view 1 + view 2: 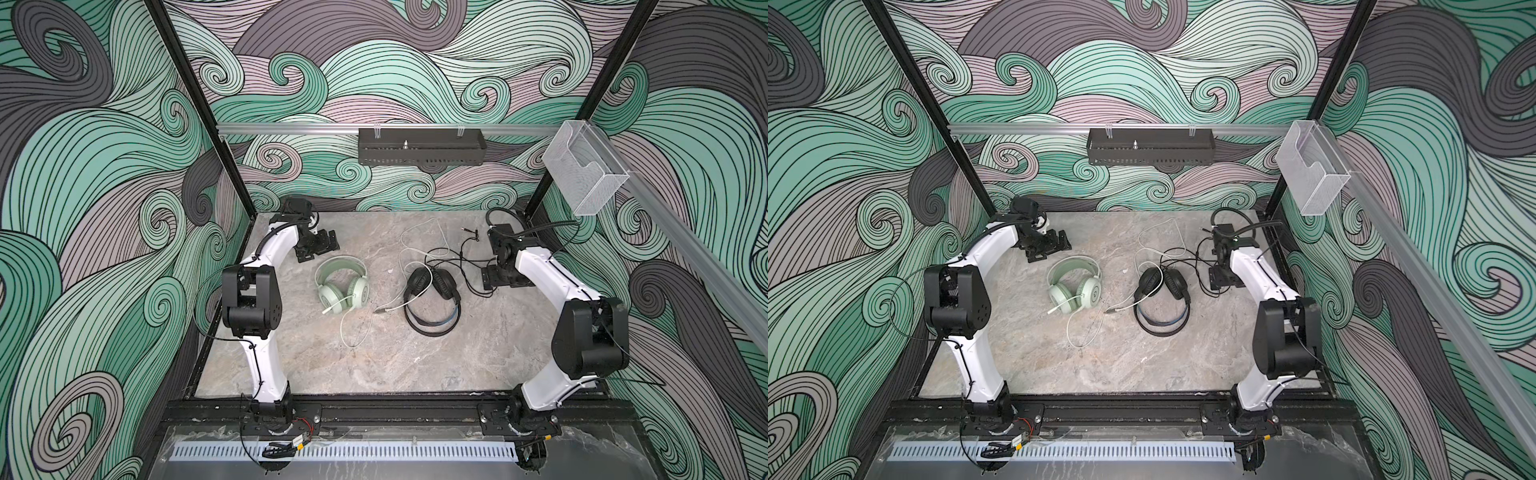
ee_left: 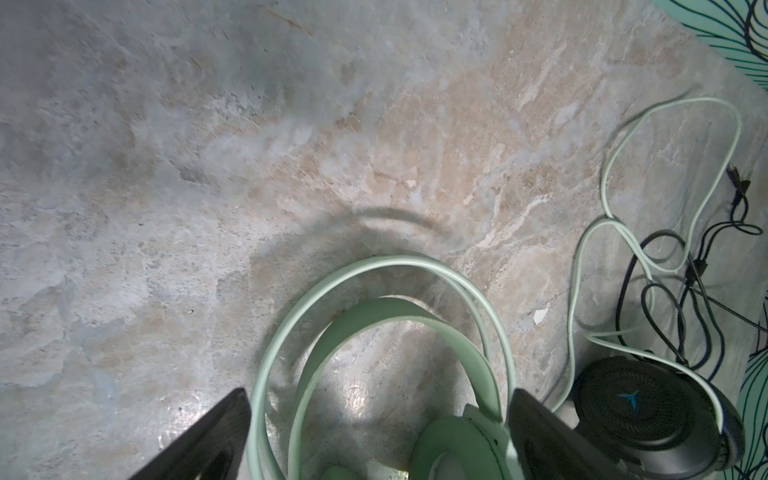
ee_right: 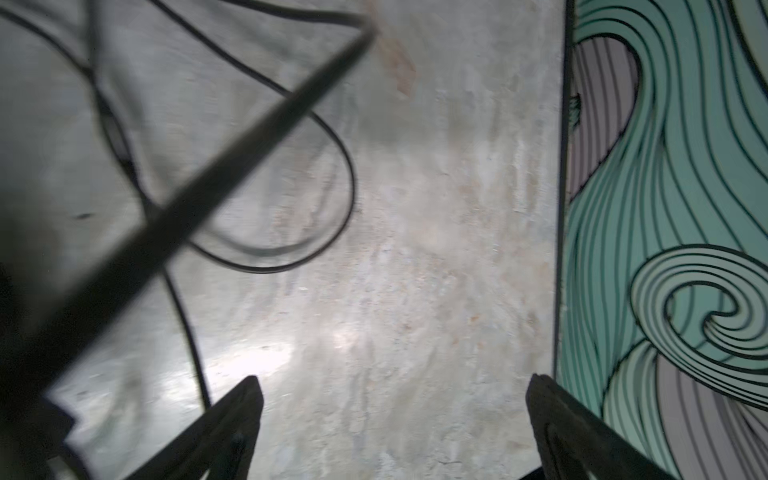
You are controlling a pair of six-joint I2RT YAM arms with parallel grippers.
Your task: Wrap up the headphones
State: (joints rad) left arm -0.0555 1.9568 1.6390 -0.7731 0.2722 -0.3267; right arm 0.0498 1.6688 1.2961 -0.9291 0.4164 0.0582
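Observation:
Two headphones lie on the marble table (image 1: 374, 365). The mint-green pair (image 1: 341, 286) (image 1: 1074, 286) rests left of centre, and its white cable (image 1: 419, 237) loops toward the back and across to the black pair (image 1: 432, 299) (image 1: 1163, 299). The black cable (image 1: 465, 257) lies tangled behind that pair. My left gripper (image 1: 318, 248) (image 2: 380, 399) hovers open just behind the green headband (image 2: 395, 311), holding nothing. My right gripper (image 1: 505, 277) (image 3: 395, 384) is open over bare table beside the black cable (image 3: 332, 166), which loops past one finger.
A black perforated tray (image 1: 419, 151) hangs on the rear rail, and a silver mesh box (image 1: 582, 170) sits on the right rail. The patterned side wall (image 3: 665, 208) stands close to my right gripper. The black headphones (image 2: 648, 415) lie well to the right of my left gripper.

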